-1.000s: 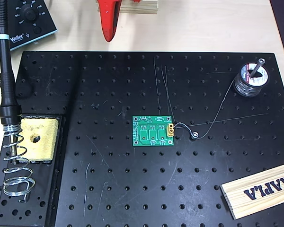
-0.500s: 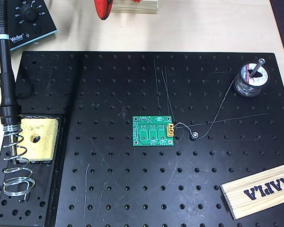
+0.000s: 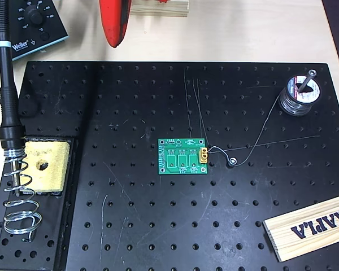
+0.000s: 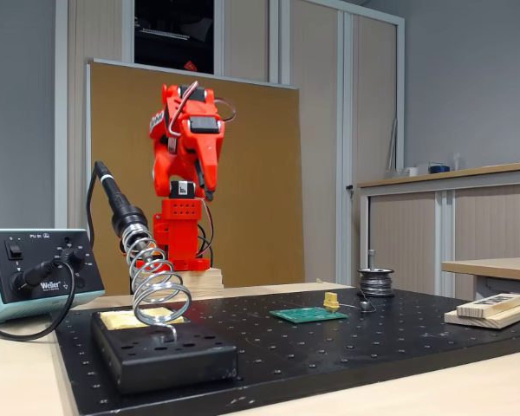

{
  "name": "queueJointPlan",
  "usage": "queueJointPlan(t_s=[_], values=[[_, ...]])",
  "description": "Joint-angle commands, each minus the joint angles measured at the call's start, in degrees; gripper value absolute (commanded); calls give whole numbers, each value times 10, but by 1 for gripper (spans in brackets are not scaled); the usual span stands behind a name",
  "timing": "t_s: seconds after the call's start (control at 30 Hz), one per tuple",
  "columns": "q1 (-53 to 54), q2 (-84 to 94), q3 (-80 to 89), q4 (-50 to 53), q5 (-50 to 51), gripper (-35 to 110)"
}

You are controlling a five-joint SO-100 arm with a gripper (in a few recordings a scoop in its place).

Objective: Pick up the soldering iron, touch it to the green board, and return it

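Currently the red two-finger gripper (image 4: 201,180) hangs folded high by its base, apparently closed and empty. Its target, the slim black soldering iron (image 3: 5,73), sits in the silver coil holder (image 3: 18,192), well left of the small green board (image 3: 183,156). A good approach descends onto the handle above the coil

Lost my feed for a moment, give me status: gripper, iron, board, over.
Gripper raised near the arm's base, holding nothing, jaws unclear. Soldering iron seated in its coiled-spring holder. Green board mid-breadboard, untouched. Solder wire runs beside the board's connector.
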Motion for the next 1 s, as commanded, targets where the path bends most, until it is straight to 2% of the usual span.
queueJointPlan(t_s=[0.0, 0.13, 0.33, 0.97], values=[[-3, -55, -117, 33, 13, 1], [-5, -87, -160, 57, 17, 1], [-11, -62, -129, 47, 18, 1], [11, -129, -190, 22, 16, 1]])
